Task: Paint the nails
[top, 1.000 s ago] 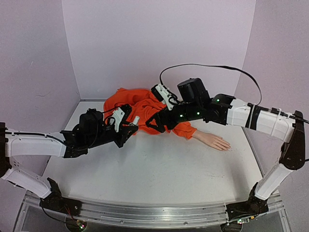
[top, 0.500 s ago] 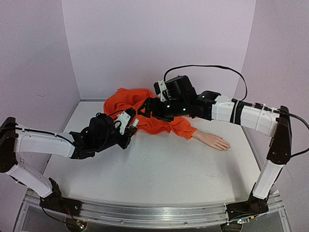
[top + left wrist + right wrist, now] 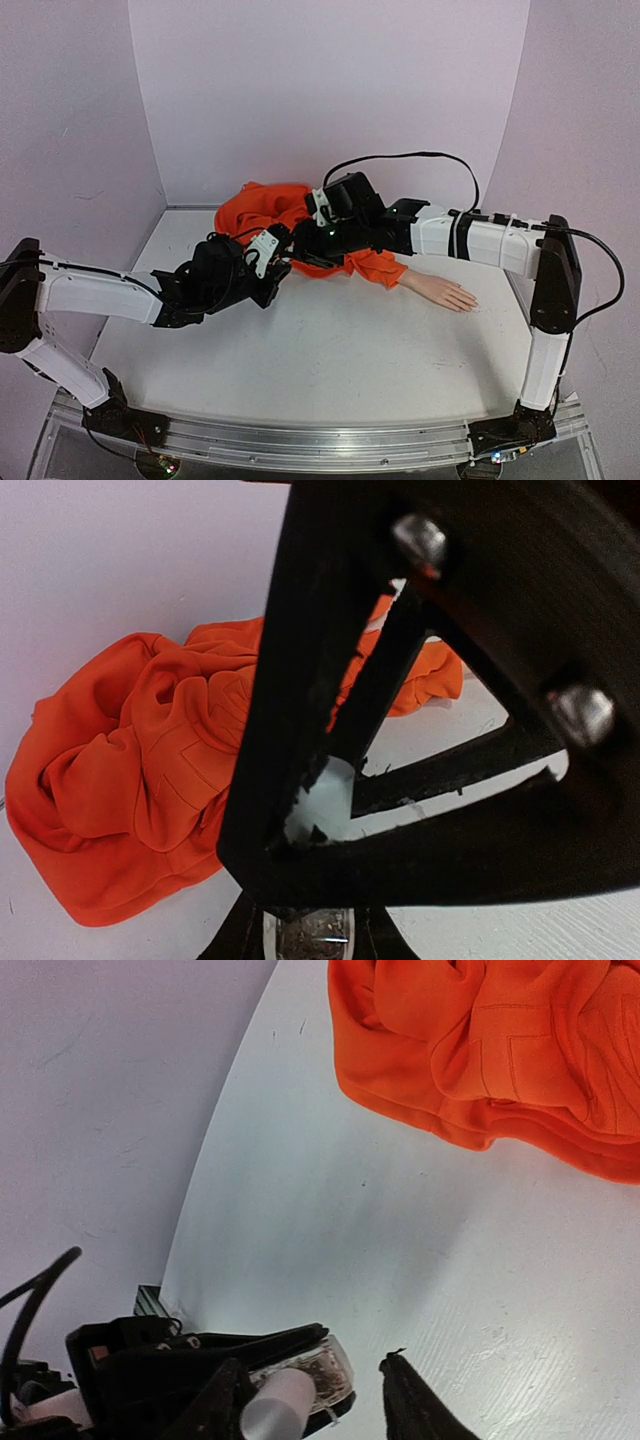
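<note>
orange cloth [image 3: 268, 207] lies bunched at the back of the white worktop [image 3: 330, 350], and from its sleeve [image 3: 378, 268] a pale mannequin hand [image 3: 443, 291] stretches flat toward the right. the nails [image 3: 471, 303] at its fingertips are too small to make out; they lie on the worktop well apart from both sets of fingers, off to their right. the left fingers [image 3: 277, 262] are clamped on a small clear bottle [image 3: 320, 1365] just in front of the cloth, left of the sleeve. the right fingers [image 3: 293, 250], on an arm that reaches across above the sleeve, meet them there and stand parted on either side of the bottle's white cap [image 3: 275, 1407]; whether they touch the cap cannot be told, as the left wrist view is mostly blocked by black gripper parts
</note>
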`<state>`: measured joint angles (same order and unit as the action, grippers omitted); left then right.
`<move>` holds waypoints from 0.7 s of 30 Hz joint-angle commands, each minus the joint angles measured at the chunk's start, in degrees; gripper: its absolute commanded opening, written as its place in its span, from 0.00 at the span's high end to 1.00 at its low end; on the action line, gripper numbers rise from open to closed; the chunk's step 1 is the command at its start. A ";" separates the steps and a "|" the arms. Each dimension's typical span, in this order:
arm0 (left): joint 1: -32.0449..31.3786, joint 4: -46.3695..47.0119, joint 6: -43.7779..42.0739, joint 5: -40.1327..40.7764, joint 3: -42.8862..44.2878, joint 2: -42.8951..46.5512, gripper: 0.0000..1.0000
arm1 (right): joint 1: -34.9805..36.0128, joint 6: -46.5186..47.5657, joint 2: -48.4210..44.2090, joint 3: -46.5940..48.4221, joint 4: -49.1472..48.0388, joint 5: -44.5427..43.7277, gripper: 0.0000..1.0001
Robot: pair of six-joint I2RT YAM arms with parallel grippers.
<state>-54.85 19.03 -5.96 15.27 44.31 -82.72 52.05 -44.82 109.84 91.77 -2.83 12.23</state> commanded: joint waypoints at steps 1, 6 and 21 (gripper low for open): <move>-0.35 2.33 0.57 0.89 3.55 -0.31 1.00 | 0.14 0.05 -0.51 0.48 -3.23 2.09 0.66; -0.35 2.32 1.03 -2.56 3.05 0.56 1.00 | 0.09 3.99 -1.69 -0.58 -3.82 2.64 0.85; 9.58 2.42 15.45 -94.78 7.86 7.06 1.00 | -2.37 52.52 -13.85 -13.96 -6.39 49.00 1.00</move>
<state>-45.43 13.43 1.08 -41.60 44.97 -77.25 49.43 -7.09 99.66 79.64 -7.31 43.99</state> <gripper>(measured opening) 0.219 0.148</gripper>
